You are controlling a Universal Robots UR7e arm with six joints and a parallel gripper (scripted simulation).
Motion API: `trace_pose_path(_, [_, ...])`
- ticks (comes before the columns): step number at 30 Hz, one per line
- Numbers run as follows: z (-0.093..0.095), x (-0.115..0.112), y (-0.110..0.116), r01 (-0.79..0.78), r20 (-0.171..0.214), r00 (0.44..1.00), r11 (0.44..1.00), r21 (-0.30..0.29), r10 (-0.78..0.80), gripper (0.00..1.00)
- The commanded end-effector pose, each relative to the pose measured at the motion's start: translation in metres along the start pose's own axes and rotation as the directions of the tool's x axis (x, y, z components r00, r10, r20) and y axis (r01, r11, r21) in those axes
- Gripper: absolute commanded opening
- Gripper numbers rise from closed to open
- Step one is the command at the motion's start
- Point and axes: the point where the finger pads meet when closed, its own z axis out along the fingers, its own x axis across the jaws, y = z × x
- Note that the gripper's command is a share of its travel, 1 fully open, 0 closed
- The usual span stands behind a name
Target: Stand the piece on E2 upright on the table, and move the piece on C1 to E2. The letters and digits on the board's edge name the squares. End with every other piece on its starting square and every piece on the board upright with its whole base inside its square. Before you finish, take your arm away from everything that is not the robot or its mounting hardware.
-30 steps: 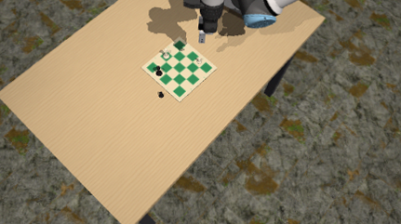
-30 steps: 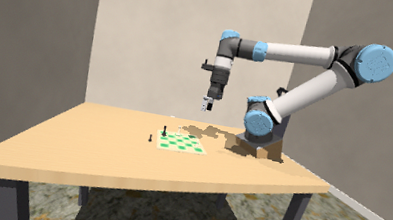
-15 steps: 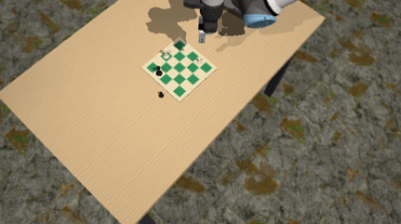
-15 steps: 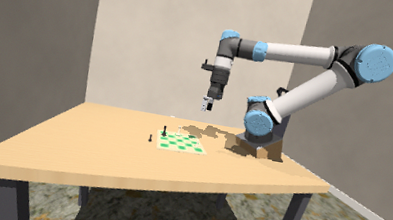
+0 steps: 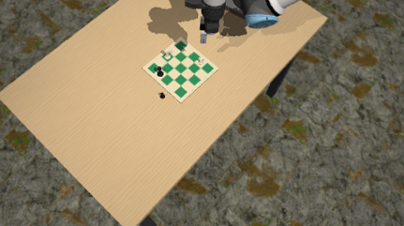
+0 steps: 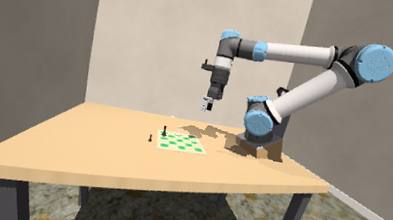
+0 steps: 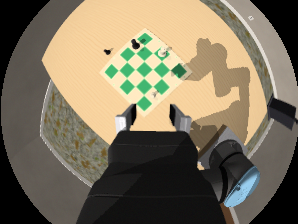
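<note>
The green and cream board lies on the table; its letters and digits are too small to read. A tall black piece stands upright near one corner. A white piece is on a square near it. A smaller white piece is near the opposite side; its pose is unclear. A small black piece stands off the board, beside its edge. My gripper is open and empty, high above the table beside the board.
The wooden table extends around the board. The arm's base stands on the table to the right in the exterior view. The arm's shadow falls on the table and darkens one corner square of the board.
</note>
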Motion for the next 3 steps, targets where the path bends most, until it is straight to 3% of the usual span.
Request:
trace_pose_path(1, [-0.0003,-0.0002,-0.0002,0.0,0.0,1.0,1.0,0.001,0.0,1.0])
trace_pose_path(3, [-0.0003,-0.0002,-0.0002,0.0,0.0,1.0,1.0,0.001,0.0,1.0])
